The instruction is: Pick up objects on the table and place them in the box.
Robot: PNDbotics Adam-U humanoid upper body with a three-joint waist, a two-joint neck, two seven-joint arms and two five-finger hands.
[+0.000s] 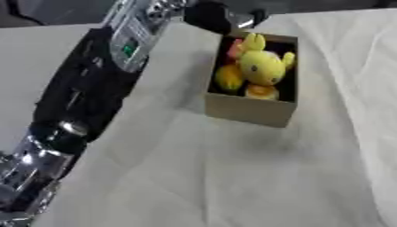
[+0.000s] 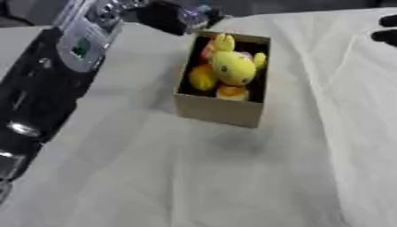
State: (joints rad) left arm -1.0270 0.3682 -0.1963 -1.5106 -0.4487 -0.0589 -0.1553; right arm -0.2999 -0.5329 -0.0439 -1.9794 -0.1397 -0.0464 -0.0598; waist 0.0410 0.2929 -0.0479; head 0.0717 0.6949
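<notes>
The yellow plush (image 1: 262,66) already sits inside the box (image 1: 250,109). Left hand (image 1: 216,15) hovers at the far-left rim, fingers unclear. I'd lift straight away, avoiding clipping the wall.

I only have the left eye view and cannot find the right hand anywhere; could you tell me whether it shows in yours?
Observer: Yes. In the right eye view a dark bit of the right hand shows at the upper right edge.
Operator: Thank you. Is it anywhere near the box?
Observer: No. It sits off to the right of the box and apart from it, with bare white cloth between them.
</notes>
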